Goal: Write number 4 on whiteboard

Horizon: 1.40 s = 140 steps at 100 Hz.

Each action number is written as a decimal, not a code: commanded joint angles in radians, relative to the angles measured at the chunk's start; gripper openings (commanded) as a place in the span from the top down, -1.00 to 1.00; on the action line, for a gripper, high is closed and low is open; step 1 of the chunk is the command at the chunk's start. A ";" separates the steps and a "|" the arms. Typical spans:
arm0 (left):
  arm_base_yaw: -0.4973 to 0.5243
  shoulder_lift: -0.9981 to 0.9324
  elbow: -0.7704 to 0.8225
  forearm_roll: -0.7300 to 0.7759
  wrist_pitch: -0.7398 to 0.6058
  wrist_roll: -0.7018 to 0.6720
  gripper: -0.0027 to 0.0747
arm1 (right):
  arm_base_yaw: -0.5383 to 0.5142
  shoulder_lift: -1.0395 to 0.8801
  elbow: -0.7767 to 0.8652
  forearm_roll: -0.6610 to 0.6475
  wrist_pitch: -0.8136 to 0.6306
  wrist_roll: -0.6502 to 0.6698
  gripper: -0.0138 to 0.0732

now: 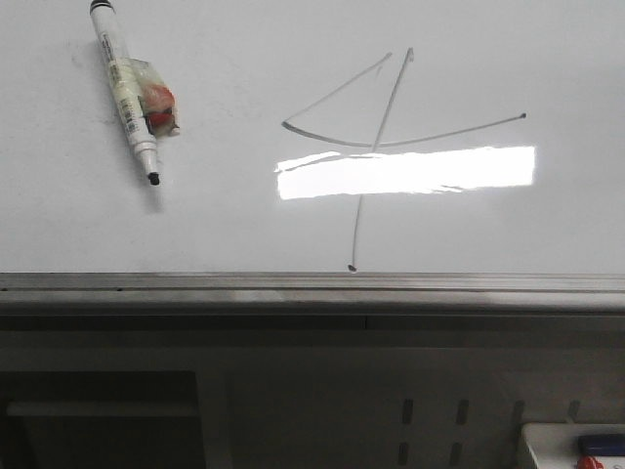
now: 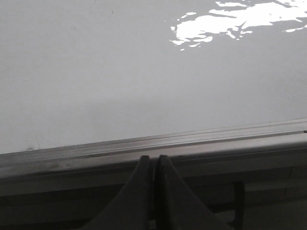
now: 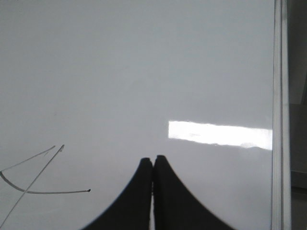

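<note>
We see the number 4 [image 1: 376, 147] drawn on the whiteboard [image 1: 547, 59], a marker pen [image 1: 127, 88] lying apart. Our left hand [image 2: 154, 160] and right hand [image 3: 153, 163] are pressed closed, empty.

You're looking at a whiteboard [image 1: 547, 59] lying mostly bare; only a marker [image 1: 128, 85] is sitting far left of the number 4 [image 1: 376, 137], and the metal rail [image 1: 312, 283] is edging it.

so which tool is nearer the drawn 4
Right. The right tool hangs over the whiteboard with the number 4 beside it; the left tool sits at the board's rail, no 4 in view.
</note>
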 commanded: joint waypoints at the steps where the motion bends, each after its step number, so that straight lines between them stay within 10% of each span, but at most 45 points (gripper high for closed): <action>1: 0.003 -0.025 0.035 0.000 -0.044 -0.007 0.98 | -0.007 0.010 -0.023 -0.047 -0.038 -0.001 0.79; 39: 0.003 -0.025 0.035 0.000 -0.044 -0.007 0.98 | -0.086 0.010 0.069 0.116 -0.038 -0.156 0.79; 77: 0.003 -0.025 0.035 0.000 -0.044 -0.007 0.98 | -0.709 0.010 0.356 0.863 -0.467 -0.673 0.79; 140: 0.003 -0.025 0.033 0.000 -0.044 -0.007 0.98 | -0.831 -0.092 0.452 0.922 -0.291 -0.684 0.79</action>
